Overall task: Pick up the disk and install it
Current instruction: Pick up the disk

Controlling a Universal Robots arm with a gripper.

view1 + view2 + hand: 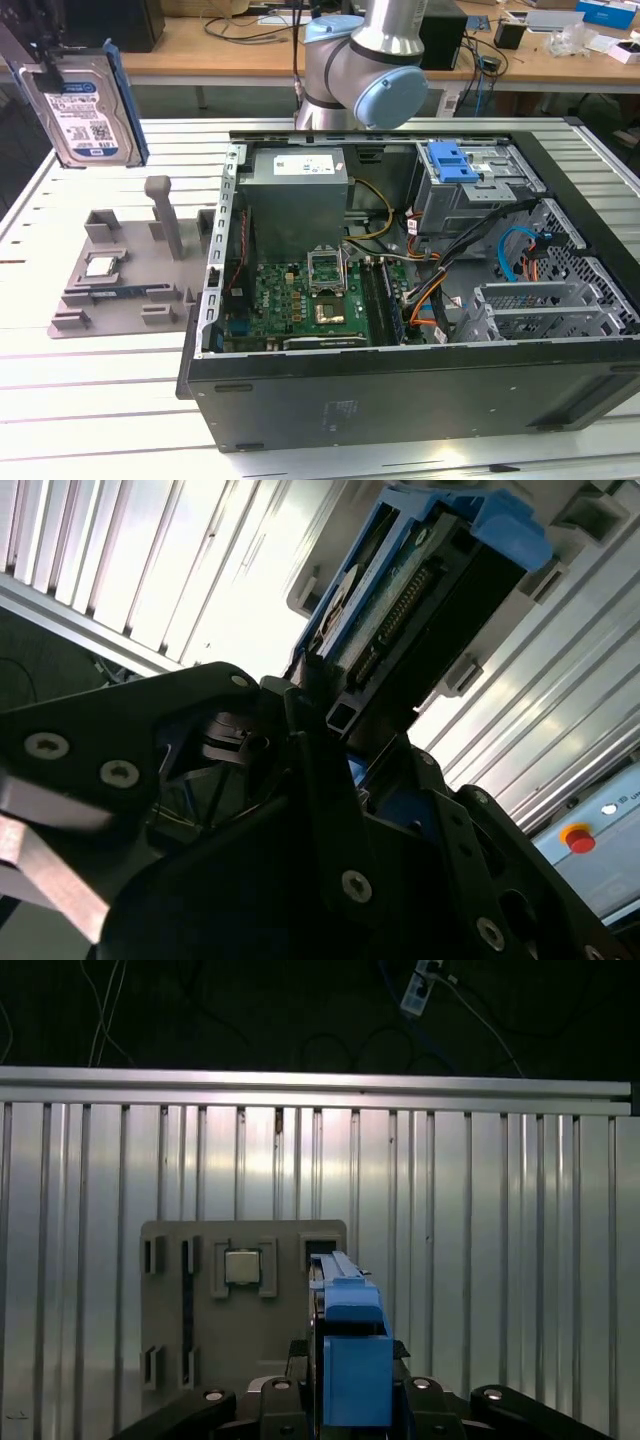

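Observation:
The disk (85, 110), a silver hard drive with a white-and-blue label in a blue bracket, hangs upright in the air at the exterior view's upper left. It is well above the grey holder (120, 270). My black gripper (42, 55) is shut on its upper end. In the first wrist view the disk's blue bracket edge (345, 1350) stands between my fingers (415, 1392), over the holder (240, 1300) far below. In the second wrist view the disk's connector end (400, 600) juts out past my gripper (335, 725).
A small square chip (103, 266) lies in the grey holder. The open computer case (400, 400) fills the exterior view's right, with a grey cage and blue latch (455, 165) at its far corner. The arm's base (370, 60) stands behind the case.

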